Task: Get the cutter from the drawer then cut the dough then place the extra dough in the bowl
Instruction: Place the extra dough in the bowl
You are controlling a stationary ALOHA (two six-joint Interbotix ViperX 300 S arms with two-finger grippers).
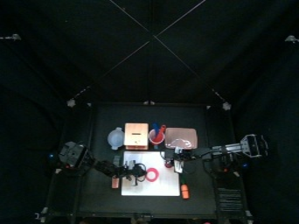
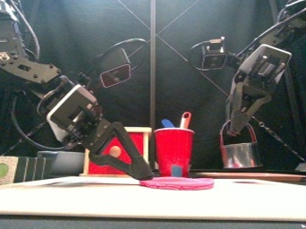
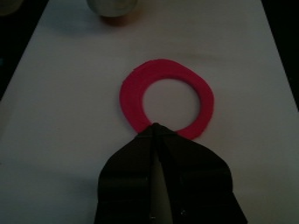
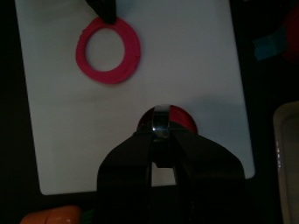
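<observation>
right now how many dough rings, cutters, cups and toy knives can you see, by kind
dough ring: 1
metal cutter: 1
red cup: 1
blue toy knife: 1
red toy knife: 1
total: 5

One dough ring (image 3: 132, 94), one cutter (image 2: 239, 154)

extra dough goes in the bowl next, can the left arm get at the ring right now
Likely yes: the left gripper seems closed on the edge of the dough ring on the white board, and the right gripper holds the cutter clear of it.
</observation>
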